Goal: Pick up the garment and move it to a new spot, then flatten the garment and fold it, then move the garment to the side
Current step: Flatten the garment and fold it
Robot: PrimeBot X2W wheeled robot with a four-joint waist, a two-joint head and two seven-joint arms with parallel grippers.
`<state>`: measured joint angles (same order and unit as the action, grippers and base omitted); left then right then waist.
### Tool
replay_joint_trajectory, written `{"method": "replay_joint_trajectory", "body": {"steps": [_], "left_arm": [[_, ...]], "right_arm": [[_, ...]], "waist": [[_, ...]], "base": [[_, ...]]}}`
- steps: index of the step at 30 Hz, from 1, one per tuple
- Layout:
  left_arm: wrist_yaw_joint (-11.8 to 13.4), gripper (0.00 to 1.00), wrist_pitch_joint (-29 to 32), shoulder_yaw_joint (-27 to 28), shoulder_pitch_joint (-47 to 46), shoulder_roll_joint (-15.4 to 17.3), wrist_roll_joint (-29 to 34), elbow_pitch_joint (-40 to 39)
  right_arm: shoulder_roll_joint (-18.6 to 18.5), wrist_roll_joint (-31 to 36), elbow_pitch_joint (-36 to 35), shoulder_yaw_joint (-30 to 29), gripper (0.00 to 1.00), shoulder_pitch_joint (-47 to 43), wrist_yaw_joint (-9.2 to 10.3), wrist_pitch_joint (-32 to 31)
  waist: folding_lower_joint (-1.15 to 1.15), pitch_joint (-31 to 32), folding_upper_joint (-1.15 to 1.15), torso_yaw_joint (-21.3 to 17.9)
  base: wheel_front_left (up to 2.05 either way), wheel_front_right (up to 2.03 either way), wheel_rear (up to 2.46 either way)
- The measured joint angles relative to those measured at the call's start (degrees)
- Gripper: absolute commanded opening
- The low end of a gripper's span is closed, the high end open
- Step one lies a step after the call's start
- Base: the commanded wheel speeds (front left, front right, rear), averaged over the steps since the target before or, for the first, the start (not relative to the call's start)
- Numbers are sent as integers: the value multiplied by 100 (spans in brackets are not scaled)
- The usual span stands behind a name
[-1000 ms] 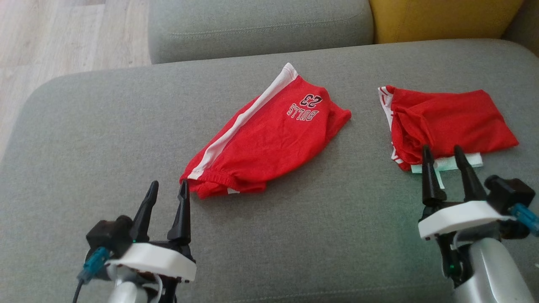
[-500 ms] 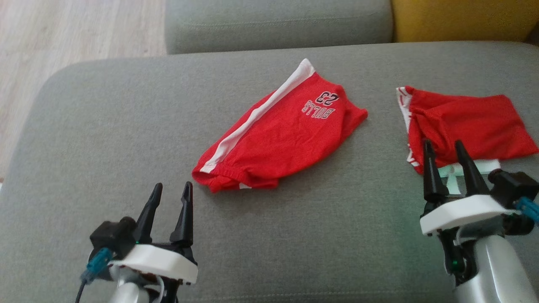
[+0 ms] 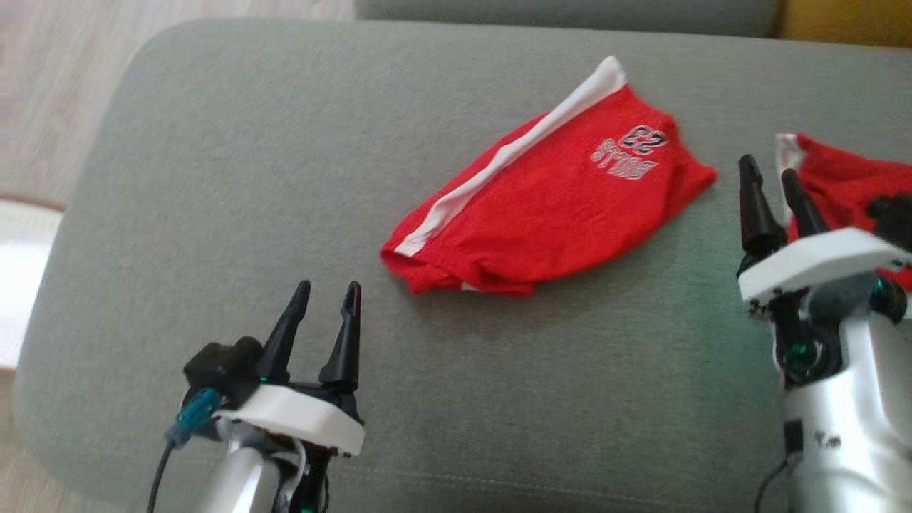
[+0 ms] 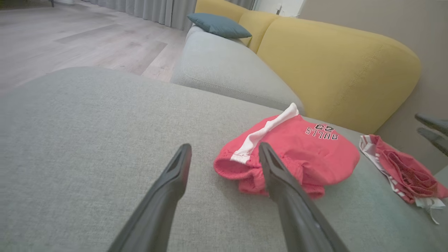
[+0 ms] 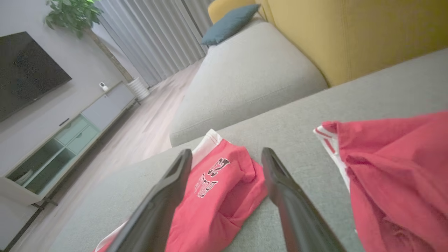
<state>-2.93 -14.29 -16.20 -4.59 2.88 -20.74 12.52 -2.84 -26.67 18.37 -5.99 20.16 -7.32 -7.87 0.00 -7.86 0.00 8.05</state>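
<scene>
Presently, no stage of the task appears begun on the red fabric shorts with a white side stripe and printed lettering (image 3: 548, 206). They lie bunched and creased near the middle of the grey upholstered sofa cushion (image 3: 214, 178), waistband end toward the robot, and neither arm touches them.

Left gripper (image 3: 328, 286): jaws spread wide, empty, poised near the waistband corner but apart from it.

Right gripper (image 3: 766, 167): jaws likewise apart, empty, standing between the shorts and a second red garment with white trim (image 3: 848, 171) at the cushion's right side.

That second garment looks roughly folded; whether it counts as finished work cannot be told.

Judgement: picking up, relocating, flattening, folding and setting aside are all outstanding for the shorts. The first grasp is the step in hand.
</scene>
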Motion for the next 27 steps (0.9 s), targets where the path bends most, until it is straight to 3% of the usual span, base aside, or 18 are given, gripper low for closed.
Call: {"method": "replay_joint_trajectory", "body": {"steps": [5, 14, 20, 27], "left_arm": [[40, 100, 0, -201, -121, -10, -79, 34], [129, 100, 0, -371, -195, -12, -189, 67], [193, 100, 0, -509, -195, -12, -224, 67], [199, 100, 0, -572, -211, -12, -274, 76]], "right_arm": [[0, -41, 921, -450, 100, 634, 1, -420], [-5, 693, 2914, -1814, 100, 1528, 1, -637], [-25, 499, 3928, -2112, 100, 2217, 1, -561], [-100, 456, 4575, -2439, 100, 2641, 1, -243]], "waist": [[0, -219, 0, 340], [0, -408, 0, 843], [0, -454, 0, 959], [0, -523, 0, 994]], "base": [[0, 0, 0], [0, 0, 0], [0, 0, 0], [0, 0, 0]]}}
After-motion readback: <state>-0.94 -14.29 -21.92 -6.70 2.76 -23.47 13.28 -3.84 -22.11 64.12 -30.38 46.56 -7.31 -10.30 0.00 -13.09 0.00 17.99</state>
